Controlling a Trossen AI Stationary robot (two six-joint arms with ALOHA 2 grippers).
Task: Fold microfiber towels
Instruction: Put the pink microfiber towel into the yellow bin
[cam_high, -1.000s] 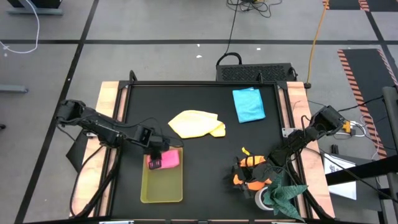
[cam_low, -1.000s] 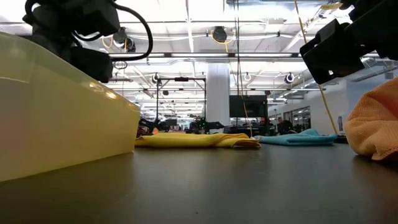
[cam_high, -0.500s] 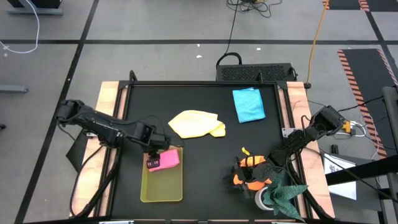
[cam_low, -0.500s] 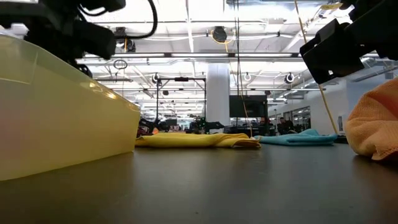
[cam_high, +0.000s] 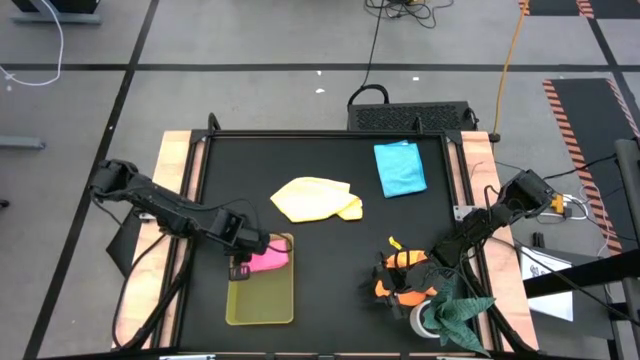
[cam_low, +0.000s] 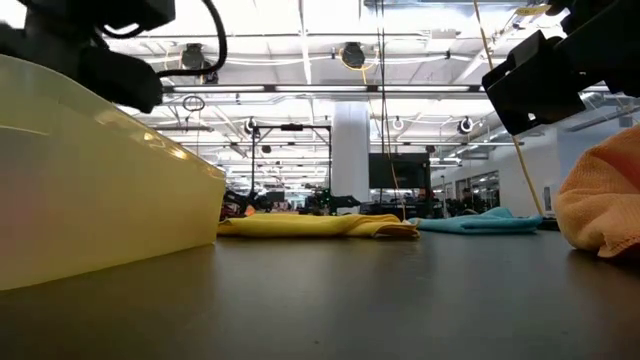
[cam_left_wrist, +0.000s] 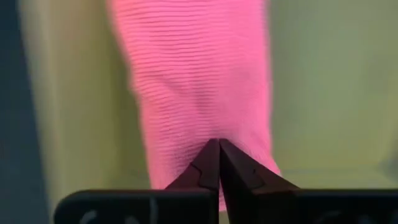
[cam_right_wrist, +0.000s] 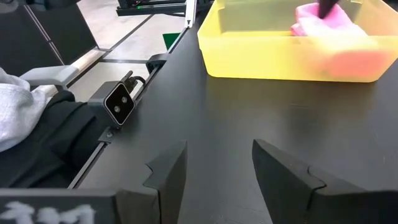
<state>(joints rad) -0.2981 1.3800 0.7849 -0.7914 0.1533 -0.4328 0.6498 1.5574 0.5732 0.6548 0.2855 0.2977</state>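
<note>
Overhead, bright ceiling lights (cam_low: 300, 40) beyond the black tabletop (cam_high: 330, 260).

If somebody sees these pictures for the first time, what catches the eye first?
The pink towel in the yellow-green tray, with the left pincer shut just above it. Next, the yellow towel crumpled mid-table and the light blue towel at the far side.
</note>
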